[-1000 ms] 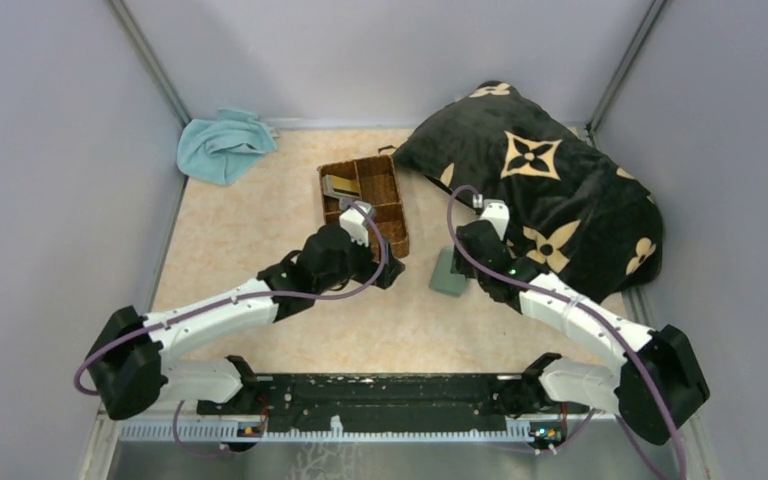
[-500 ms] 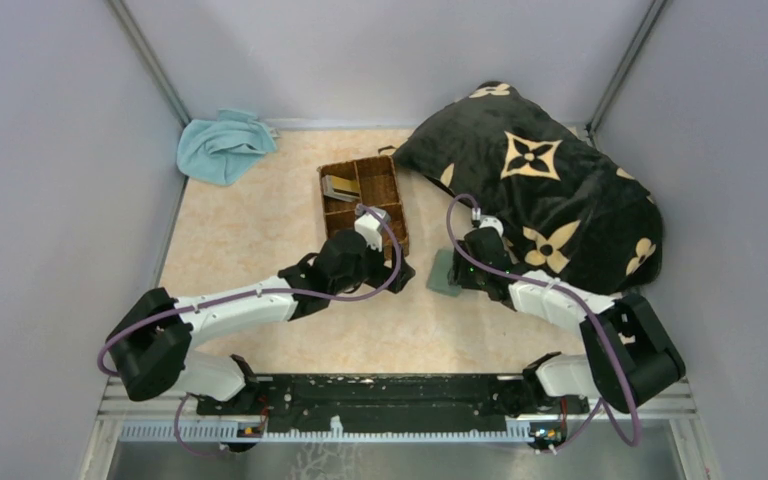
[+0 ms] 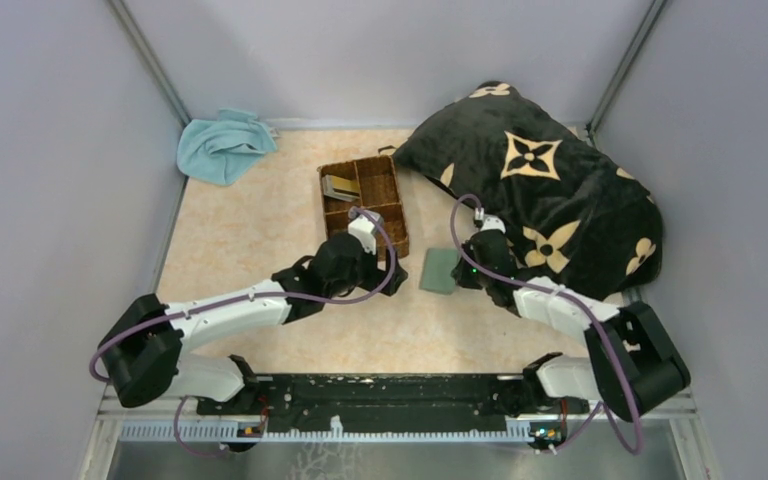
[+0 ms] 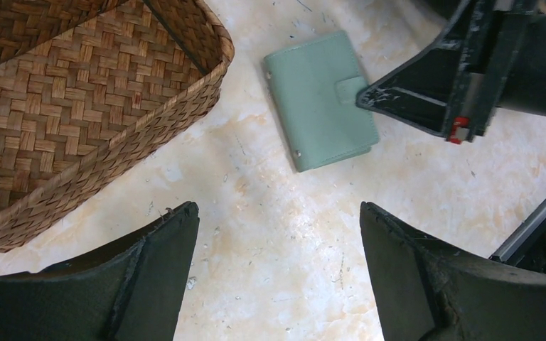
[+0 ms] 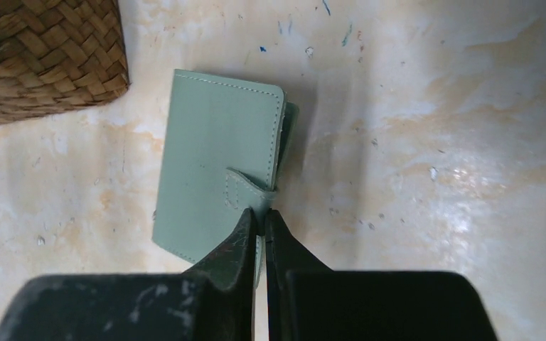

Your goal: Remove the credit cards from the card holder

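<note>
Grey-green flat bifold card holder point(image 5: 213, 177) runs to twelve o'clock from your right fingers point(image 5: 236, 249), pinching its tab point(image 5: 245, 190); left fingers point(image 4: 156, 263) spread.

Smooth matt, perhaps leather card holder point(image 5: 213, 156); rough woven wicker basket point(image 4: 135, 153); glossy tabletop point(image 5: 434, 142)

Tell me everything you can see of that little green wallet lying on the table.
The card holder is a small, flat, grey-green wallet, leather-like, with stitched edges and rounded corners. It is folded shut, a short clasp tab wrapping over its open edge. It lies flat on the beige table, near the wicker basket but apart from it. The right gripper has its jaws pinched on the tab. No cards show.
</note>
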Robot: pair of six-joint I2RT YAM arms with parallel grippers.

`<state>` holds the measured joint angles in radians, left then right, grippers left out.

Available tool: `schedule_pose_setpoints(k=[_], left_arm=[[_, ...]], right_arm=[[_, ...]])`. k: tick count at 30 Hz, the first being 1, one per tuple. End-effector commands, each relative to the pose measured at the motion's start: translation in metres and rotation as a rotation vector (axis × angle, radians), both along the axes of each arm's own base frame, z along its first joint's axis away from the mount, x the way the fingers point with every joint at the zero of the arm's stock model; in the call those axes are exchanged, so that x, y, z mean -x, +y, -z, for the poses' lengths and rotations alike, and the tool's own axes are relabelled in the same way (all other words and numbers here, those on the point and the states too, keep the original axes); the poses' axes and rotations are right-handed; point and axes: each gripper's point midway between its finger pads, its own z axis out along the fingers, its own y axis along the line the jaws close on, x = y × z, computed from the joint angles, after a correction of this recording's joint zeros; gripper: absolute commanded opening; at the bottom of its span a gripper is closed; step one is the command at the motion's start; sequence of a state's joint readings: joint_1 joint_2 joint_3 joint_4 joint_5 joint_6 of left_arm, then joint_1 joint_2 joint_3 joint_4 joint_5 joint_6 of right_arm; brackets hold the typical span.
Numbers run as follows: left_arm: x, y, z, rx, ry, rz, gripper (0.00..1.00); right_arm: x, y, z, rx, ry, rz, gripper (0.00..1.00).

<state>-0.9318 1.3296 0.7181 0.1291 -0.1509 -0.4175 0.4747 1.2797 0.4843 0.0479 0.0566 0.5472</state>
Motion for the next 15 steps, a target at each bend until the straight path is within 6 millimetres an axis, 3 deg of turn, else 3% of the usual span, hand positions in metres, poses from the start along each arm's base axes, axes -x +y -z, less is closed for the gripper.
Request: schedule_pose_setpoints(k=[1,4,7,12,15], left_arm=[[0.002,0.002,-0.013,0.032,-0.018,-0.017,0.89],[0.001,0.003,-0.021,0.047,-0.031,-0.022,0.9],[-0.001,0.006,-0.027,0.043,-0.039,-0.036,0.9],[-0.005,0.011,-0.039,0.049,-0.049,-0.077,0.91],[-0.007,0.02,-0.047,0.064,-0.057,-0.131,0.91]], right_arm=[[-0.011,-0.013,-0.056,0.058,-0.15,-0.016,0.0],[-0.009,-0.018,-0.091,0.127,-0.222,-0.065,0.0],[-0.005,-0.022,-0.113,0.287,-0.262,-0.093,0.0],[0.003,-0.018,-0.125,0.667,-0.264,-0.06,0.0],[0.006,-0.017,-0.111,0.848,-0.234,-0.019,0.0]])
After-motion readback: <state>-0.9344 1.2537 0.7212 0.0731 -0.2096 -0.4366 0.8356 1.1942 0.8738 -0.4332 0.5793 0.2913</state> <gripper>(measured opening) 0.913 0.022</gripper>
